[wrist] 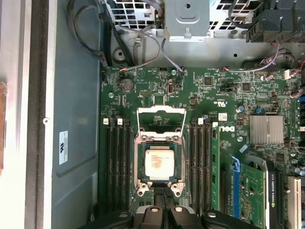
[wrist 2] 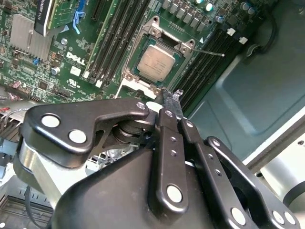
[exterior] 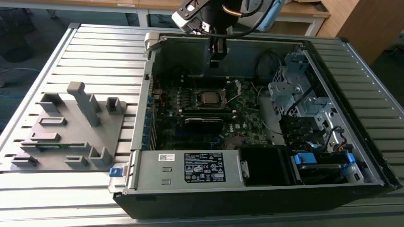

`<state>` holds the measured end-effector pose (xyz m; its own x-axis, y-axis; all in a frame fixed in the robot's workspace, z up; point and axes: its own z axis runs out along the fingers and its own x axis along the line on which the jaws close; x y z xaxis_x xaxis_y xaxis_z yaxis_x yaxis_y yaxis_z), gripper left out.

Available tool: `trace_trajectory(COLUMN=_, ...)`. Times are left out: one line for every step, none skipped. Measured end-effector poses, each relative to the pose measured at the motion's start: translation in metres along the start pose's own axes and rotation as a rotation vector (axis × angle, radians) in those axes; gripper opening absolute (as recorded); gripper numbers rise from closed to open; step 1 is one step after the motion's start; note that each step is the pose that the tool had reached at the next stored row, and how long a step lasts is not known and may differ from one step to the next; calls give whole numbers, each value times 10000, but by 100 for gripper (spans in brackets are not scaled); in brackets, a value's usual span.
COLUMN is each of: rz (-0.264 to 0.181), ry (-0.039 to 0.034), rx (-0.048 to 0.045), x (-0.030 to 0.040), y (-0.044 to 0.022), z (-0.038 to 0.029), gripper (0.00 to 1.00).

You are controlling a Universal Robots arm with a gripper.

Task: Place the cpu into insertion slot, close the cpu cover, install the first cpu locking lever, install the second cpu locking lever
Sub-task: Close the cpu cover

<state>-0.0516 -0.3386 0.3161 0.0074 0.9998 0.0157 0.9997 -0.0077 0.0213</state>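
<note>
The cpu [wrist: 158, 163], a square chip with a dull silver top, lies flat in the insertion slot [wrist: 140, 162] on the green board. In the exterior view the cpu [exterior: 208, 98] sits mid-board inside the open computer case. The cpu cover [wrist: 161, 120] stands swung back from the socket, its window frame open beside the chip. My gripper [exterior: 216, 54] hangs above the board, clear of the socket, near the case's back wall. In the second wrist view its black fingertips [wrist 2: 167, 97] press together with nothing between them, a short way from the cpu [wrist 2: 157, 62].
Black memory slots [wrist: 116, 162] flank the socket on both sides. A finned heatsink [wrist: 267, 130] and a green expansion card [wrist: 252, 186] lie further along the board. Drive cages and cables [exterior: 296, 94] fill the case at the exterior view's right. A grey fixture [exterior: 69, 127] stands outside the case.
</note>
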Motion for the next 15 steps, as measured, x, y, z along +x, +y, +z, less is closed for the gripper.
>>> trace_trajectory(rz=0, ry=0, rx=0, x=0, y=0, z=8, gripper=10)
trace_trajectory(rz=0, ry=0, rx=0, x=0, y=0, z=15, gripper=10)
trace_trajectory(rz=0, ry=-1, rx=0, x=-1, y=-1, z=23, gripper=10)
trace_trajectory(rz=0, ry=0, rx=0, x=-1, y=-1, z=30, gripper=10)
trace_trajectory(rz=0, ry=-1, rx=0, x=-1, y=-1, z=38, gripper=10)
trace_trajectory(rz=0, ry=-1, rx=0, x=-1, y=-1, z=46, gripper=10)
trace_trajectory(rz=0, ry=0, rx=0, x=-1, y=-1, z=54, gripper=10)
trace_trajectory(rz=0, ry=0, rx=0, x=-1, y=-1, z=61, gripper=10)
trace_trajectory(rz=0, ry=0, rx=0, x=-1, y=-1, z=68, gripper=10)
trace_trajectory(rz=0, ry=0, rx=0, x=-1, y=-2, z=76, gripper=10)
trace_trajectory(rz=0, ry=1, rx=-1, x=-1, y=-2, z=84, gripper=10)
trace_trajectory(rz=0, ry=0, rx=-1, x=-1, y=-2, z=92, gripper=10)
trace_trajectory(rz=0, ry=0, rx=0, x=-2, y=-2, z=99, gripper=10)
trace_trajectory(rz=0, ry=0, rx=0, x=-2, y=-2, z=107, gripper=10)
trace_trajectory(rz=0, ry=0, rx=0, x=-2, y=-2, z=115, gripper=10)
